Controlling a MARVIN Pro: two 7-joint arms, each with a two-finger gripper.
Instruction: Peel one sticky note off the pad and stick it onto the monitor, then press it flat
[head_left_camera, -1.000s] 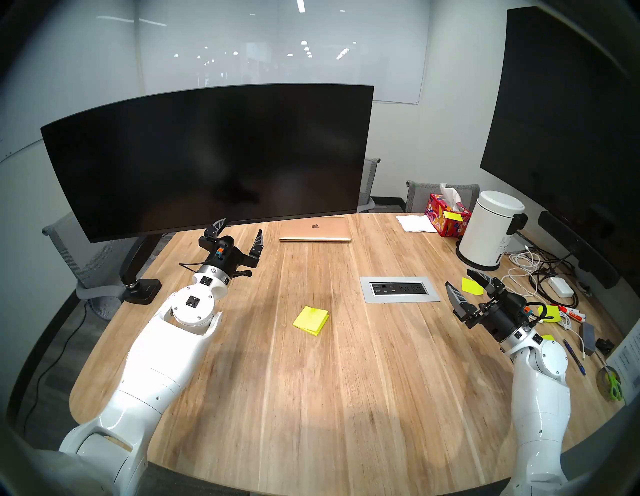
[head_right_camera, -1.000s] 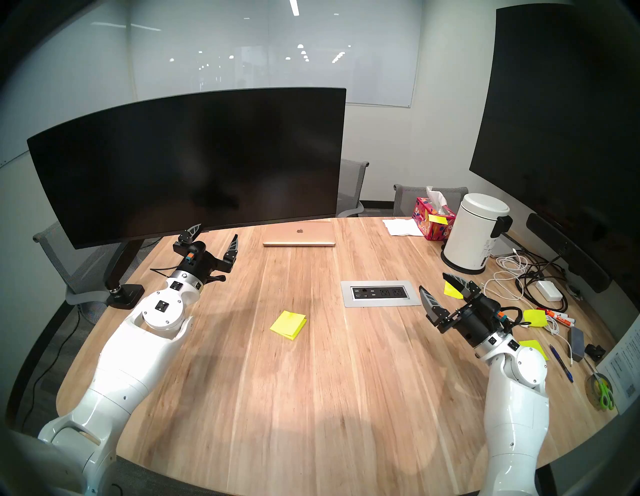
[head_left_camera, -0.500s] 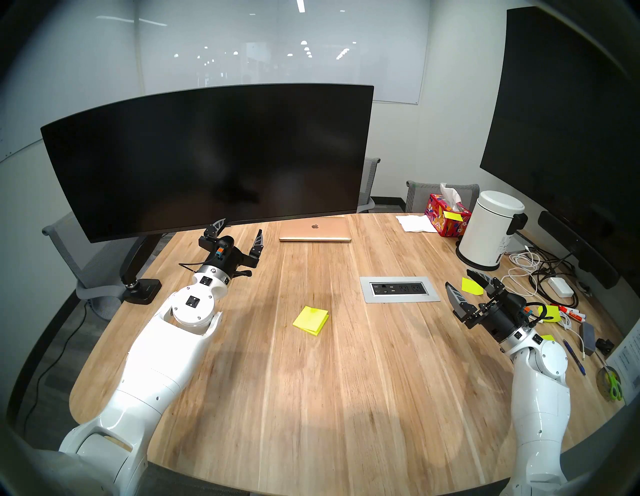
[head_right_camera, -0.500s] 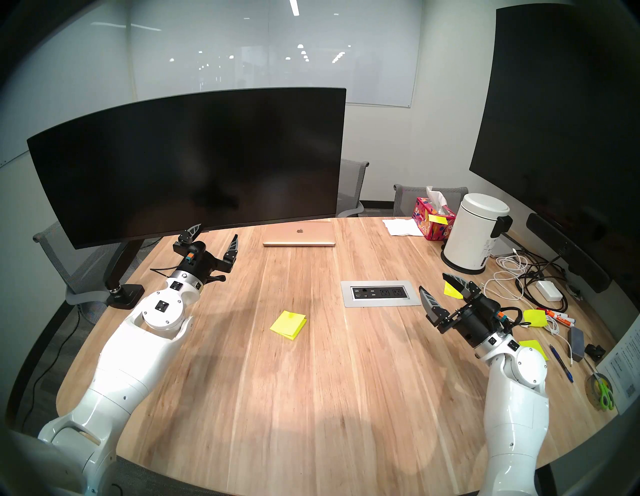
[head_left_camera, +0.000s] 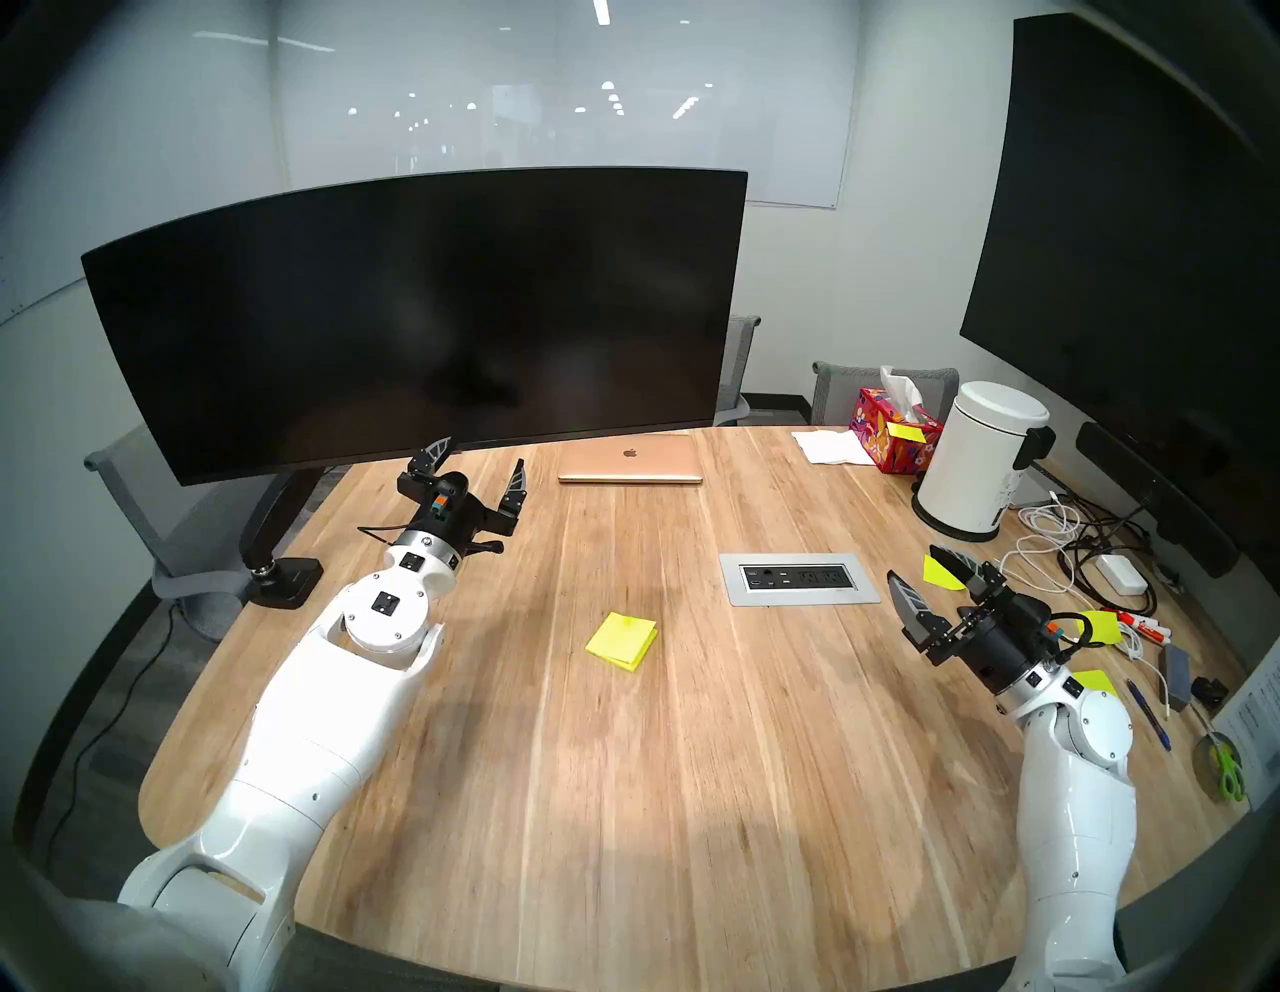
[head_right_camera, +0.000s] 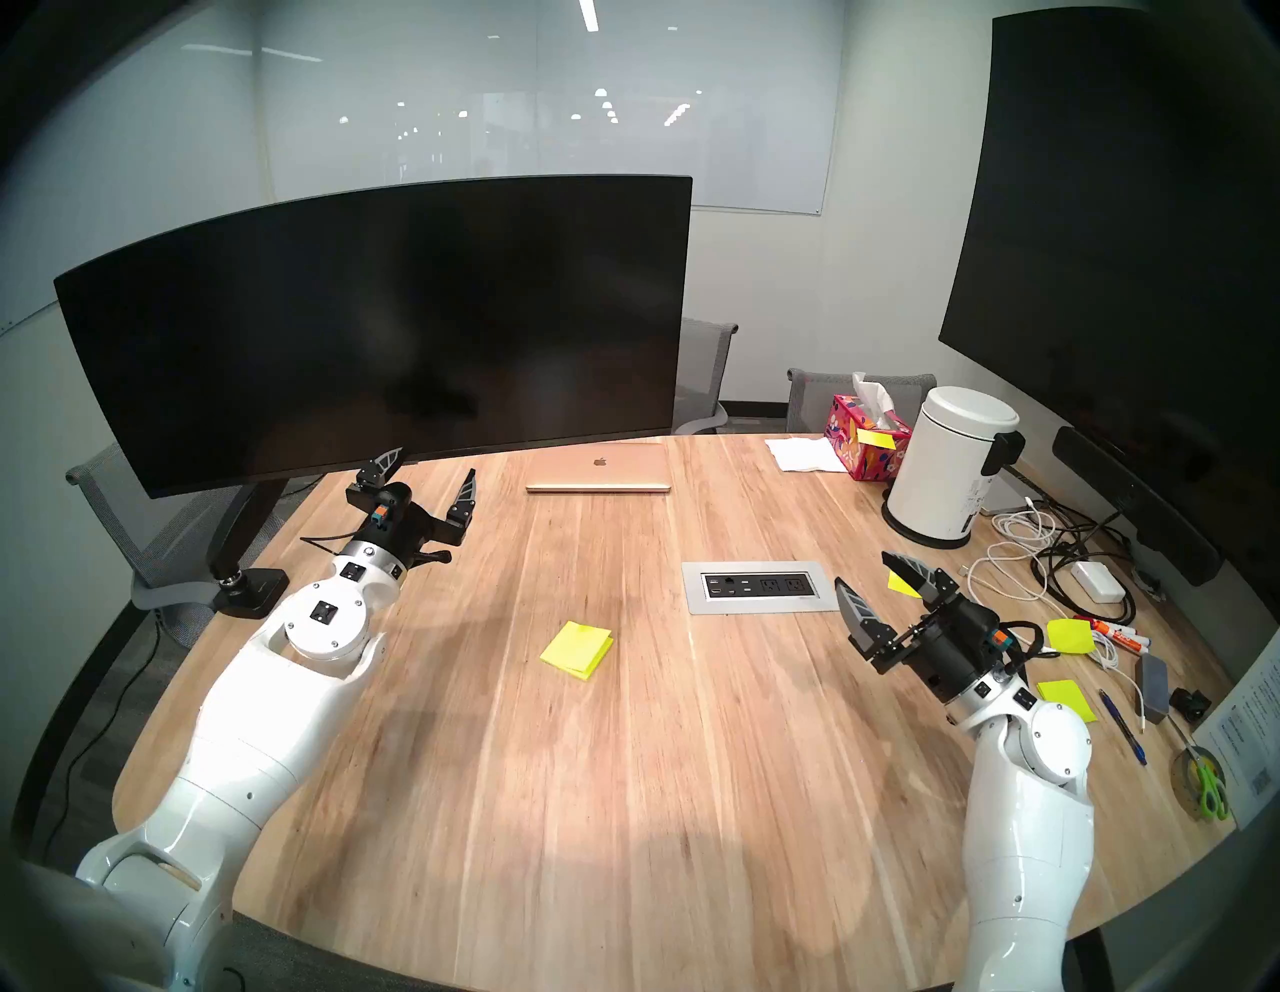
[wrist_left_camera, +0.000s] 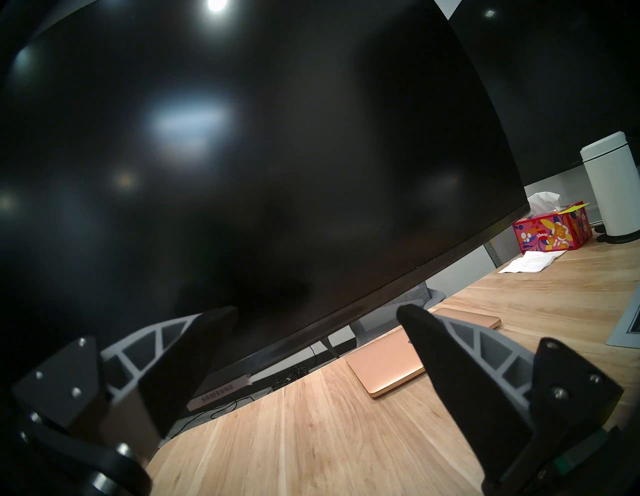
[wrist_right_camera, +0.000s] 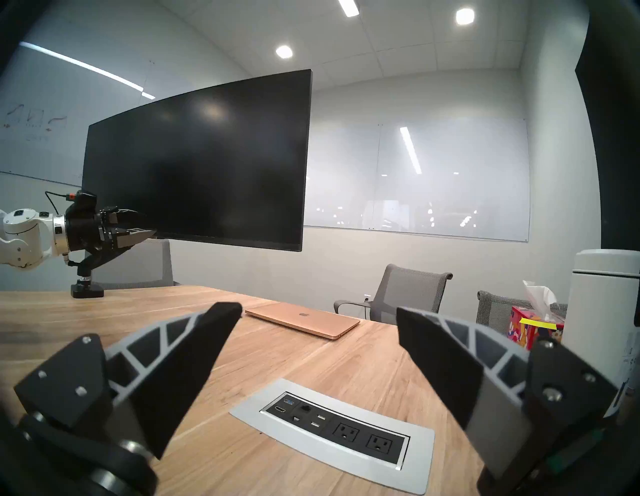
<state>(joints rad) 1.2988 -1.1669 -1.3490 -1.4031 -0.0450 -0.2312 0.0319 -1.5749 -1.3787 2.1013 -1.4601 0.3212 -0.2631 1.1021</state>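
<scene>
The pad (head_left_camera: 621, 641) is a neon yellow-green stack lying on the wooden table's middle; it also shows in the head right view (head_right_camera: 577, 649). No single sticky note is held. The monitor (head_left_camera: 415, 312) is a wide curved black screen at the back left, also in the other views (head_right_camera: 374, 325) (wrist_left_camera: 242, 156) (wrist_right_camera: 197, 166). My left gripper (head_left_camera: 483, 454) is open and empty just below the monitor's lower edge (wrist_left_camera: 317, 310). My right gripper (head_left_camera: 914, 562) is open and empty at the right, beyond the outlet panel (wrist_right_camera: 317, 308).
A closed gold laptop (head_left_camera: 630, 458) lies under the monitor's right end. An outlet panel (head_left_camera: 798, 578) is set in the table. Loose yellow sheets (head_left_camera: 942, 573), a tissue box (head_left_camera: 893, 429), a white bin (head_left_camera: 980, 461) and cables (head_left_camera: 1067, 547) crowd the right side.
My right arm has shifted slightly, the gripper a little lower and to the left, still open. The left arm and the pad have not moved.
</scene>
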